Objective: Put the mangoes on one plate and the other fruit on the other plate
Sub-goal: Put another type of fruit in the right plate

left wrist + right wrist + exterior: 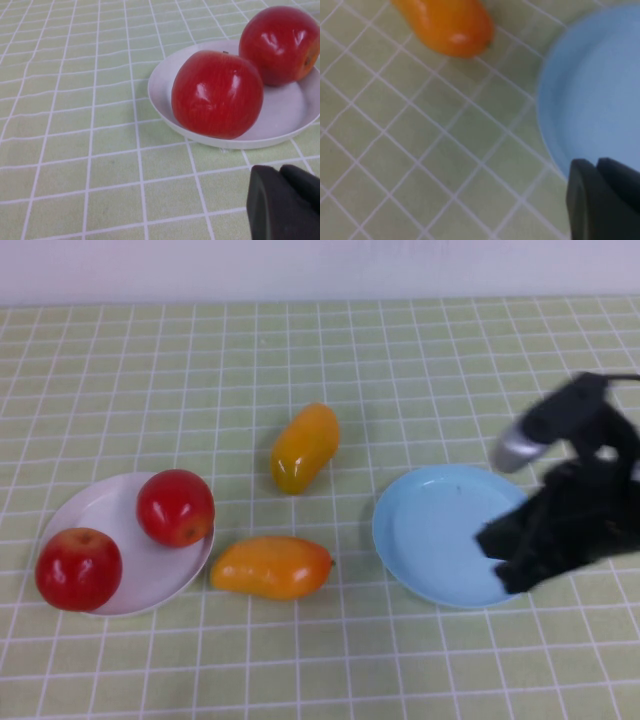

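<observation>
Two red apples (175,507) (78,568) sit on the white plate (105,510) at the left. Two orange mangoes lie on the cloth, one (304,447) in the middle and one (272,567) just right of the white plate. The light blue plate (430,530) holds nothing. My right gripper (503,558) hovers over that plate's right rim, shut and holding nothing. Its wrist view shows the blue plate (595,100), a mango end (445,22) and the gripper (596,162). My left gripper (280,172) is shut near the white plate (285,112) and out of the high view.
A green checked cloth (320,350) covers the whole table. A white wall runs along the far edge. The right arm's body (585,420) rises behind the blue plate at the right.
</observation>
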{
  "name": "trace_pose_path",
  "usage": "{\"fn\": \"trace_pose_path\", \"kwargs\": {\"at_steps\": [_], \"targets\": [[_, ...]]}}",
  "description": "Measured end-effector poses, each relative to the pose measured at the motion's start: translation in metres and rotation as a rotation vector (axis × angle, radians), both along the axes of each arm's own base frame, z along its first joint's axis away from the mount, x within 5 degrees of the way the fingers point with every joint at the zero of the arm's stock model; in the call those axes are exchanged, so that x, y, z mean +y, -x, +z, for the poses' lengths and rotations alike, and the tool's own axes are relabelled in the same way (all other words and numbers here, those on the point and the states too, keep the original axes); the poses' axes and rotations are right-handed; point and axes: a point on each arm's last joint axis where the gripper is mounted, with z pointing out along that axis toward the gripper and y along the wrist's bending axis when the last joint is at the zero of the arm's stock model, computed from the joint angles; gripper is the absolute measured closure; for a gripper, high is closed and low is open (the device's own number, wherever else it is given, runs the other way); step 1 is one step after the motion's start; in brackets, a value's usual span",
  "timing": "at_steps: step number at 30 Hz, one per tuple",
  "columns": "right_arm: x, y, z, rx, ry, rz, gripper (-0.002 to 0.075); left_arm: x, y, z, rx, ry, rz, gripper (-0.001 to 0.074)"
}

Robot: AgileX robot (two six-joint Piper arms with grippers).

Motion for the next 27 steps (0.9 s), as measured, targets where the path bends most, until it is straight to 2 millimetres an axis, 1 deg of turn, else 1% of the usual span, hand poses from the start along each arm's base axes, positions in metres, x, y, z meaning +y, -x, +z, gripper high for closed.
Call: {"fn": "trace_pose_path", "kwargs": {"at_steps": [2, 4, 5, 7, 11, 12, 13, 14, 16, 18, 21, 24, 27], "targets": [[0.023, -0.012, 0.004, -0.033, 0.037, 0.089, 0.0696, 0.0, 0.0, 0.0, 0.0, 0.0, 0.0, 0.0731], [0.048, -0.022, 0.005, -0.06, 0.066, 0.188, 0.0636, 0.0, 0.0, 0.0, 0.0, 0.0, 0.0, 0.0731], [0.059, -0.026, 0.004, -0.073, 0.077, 0.231, 0.0589, 0.0, 0.0, 0.0, 0.0, 0.0, 0.0, 0.0731], [0.083, -0.035, 0.001, -0.095, 0.095, 0.318, 0.0476, 0.0, 0.0, 0.0, 0.0, 0.0, 0.0, 0.0731], [0.127, -0.051, -0.012, -0.113, 0.145, 0.467, 0.017, 0.0, 0.0, 0.0, 0.0, 0.0, 0.0, 0.0731], [0.136, -0.054, -0.017, -0.12, 0.163, 0.507, 0.0122, 0.0, 0.0, 0.0, 0.0, 0.0, 0.0, 0.0731], [0.144, -0.059, -0.022, -0.128, 0.178, 0.537, 0.0096, 0.0, 0.0, 0.0, 0.0, 0.0, 0.0, 0.0731], [0.149, -0.063, -0.026, -0.13, 0.187, 0.554, 0.0074, 0.0, 0.0, 0.0, 0.0, 0.0, 0.0, 0.0731], [0.16, -0.074, -0.034, -0.143, 0.201, 0.583, 0.0055, 0.0, 0.0, 0.0, 0.0, 0.0, 0.0, 0.0731], [0.169, -0.084, -0.043, -0.148, 0.21, 0.594, 0.0048, 0.0, 0.0, 0.0, 0.0, 0.0, 0.0, 0.0731], [0.18, -0.096, -0.048, -0.167, 0.213, 0.61, 0.0044, 0.0, 0.0, 0.0, 0.0, 0.0, 0.0, 0.0731], [0.188, -0.104, -0.056, -0.171, 0.219, 0.626, 0.0042, 0.0, 0.0, 0.0, 0.0, 0.0, 0.0, 0.0731], [0.194, -0.106, -0.066, -0.165, 0.235, 0.662, 0.0042, 0.0, 0.0, 0.0, 0.0, 0.0, 0.0, 0.0731]]}}
